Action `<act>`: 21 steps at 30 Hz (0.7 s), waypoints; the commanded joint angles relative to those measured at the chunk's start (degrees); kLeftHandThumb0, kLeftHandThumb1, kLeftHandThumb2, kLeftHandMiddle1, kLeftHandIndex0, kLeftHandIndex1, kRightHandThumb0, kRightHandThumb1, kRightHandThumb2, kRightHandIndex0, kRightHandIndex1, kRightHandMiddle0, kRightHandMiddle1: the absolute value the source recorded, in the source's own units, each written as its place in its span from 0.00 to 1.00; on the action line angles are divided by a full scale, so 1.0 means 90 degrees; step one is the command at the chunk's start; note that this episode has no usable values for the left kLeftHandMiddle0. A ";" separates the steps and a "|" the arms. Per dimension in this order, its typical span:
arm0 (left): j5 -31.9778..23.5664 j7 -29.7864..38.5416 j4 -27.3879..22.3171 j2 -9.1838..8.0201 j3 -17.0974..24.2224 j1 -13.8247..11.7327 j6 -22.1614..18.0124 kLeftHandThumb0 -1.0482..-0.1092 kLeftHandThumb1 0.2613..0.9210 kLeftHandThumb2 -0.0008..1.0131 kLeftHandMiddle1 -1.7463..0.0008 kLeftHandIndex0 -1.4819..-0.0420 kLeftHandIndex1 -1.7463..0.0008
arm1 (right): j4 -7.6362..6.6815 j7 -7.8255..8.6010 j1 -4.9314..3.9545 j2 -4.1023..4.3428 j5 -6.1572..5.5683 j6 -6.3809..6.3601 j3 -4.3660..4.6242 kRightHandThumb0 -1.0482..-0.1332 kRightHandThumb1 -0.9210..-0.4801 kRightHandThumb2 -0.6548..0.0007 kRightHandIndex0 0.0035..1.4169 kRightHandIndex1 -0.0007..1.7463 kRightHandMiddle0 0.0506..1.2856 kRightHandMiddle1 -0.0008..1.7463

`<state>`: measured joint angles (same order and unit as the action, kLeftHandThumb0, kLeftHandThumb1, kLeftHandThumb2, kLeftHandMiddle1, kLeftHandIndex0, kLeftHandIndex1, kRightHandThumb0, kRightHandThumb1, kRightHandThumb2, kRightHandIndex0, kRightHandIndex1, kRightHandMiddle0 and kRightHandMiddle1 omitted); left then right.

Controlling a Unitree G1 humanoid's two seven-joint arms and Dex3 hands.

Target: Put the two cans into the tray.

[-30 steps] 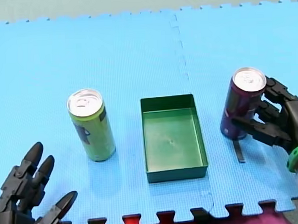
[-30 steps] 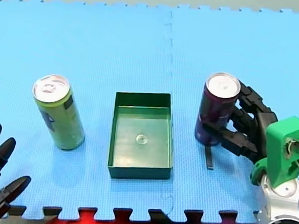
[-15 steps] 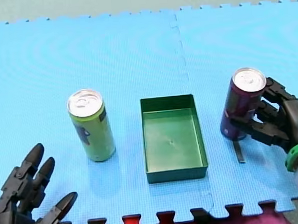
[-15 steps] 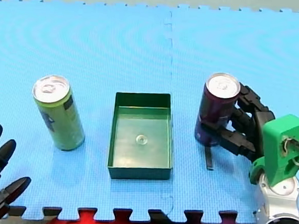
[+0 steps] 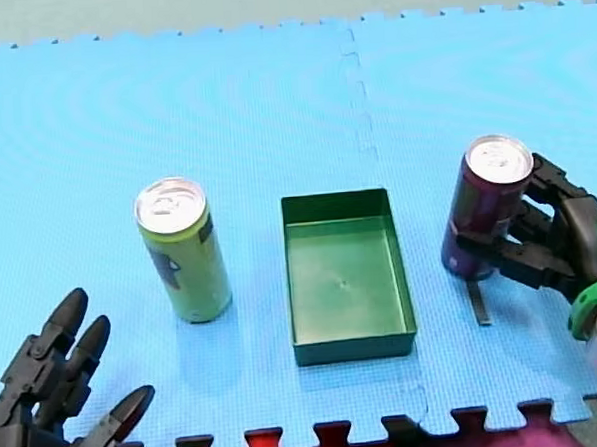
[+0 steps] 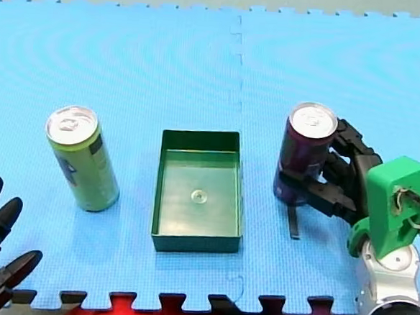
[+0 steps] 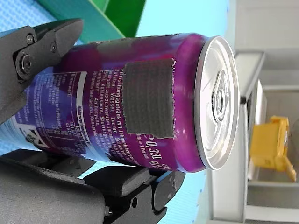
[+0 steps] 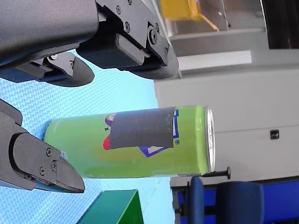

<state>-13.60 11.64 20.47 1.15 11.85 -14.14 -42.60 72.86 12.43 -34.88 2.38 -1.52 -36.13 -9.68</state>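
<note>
Can [image 5: 481, 212], purple, upright, between the fingers of right robot hand [image 5: 548, 238], left robot hand [image 5: 59, 394] empty, front-left corner.

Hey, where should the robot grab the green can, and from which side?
Grip the green can around the middle of its side wall, coming from its left, where the open left hand is. It stands upright, with the tray on its other side. The right hand is open around the purple can.
</note>
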 commanded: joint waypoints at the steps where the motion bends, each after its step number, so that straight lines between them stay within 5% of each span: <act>1: -0.0016 0.0005 -0.0029 -0.0021 0.0008 -0.0013 0.0024 0.00 0.84 0.00 1.00 0.69 1.00 | 0.0024 0.0001 -0.0058 0.0026 0.0019 0.0035 0.0008 0.00 0.49 0.99 0.31 0.00 0.27 0.00; 21: -0.0145 0.0131 -0.0046 -0.0009 0.0027 -0.0054 0.0101 0.00 0.83 0.00 1.00 0.68 1.00 | 0.0086 -0.0006 -0.0190 -0.0015 0.0121 0.0151 0.0041 0.00 0.50 1.00 0.31 0.00 0.26 0.00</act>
<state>-14.75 12.75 20.01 1.26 11.90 -14.58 -41.65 73.58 12.45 -36.11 2.28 -0.52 -34.98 -9.40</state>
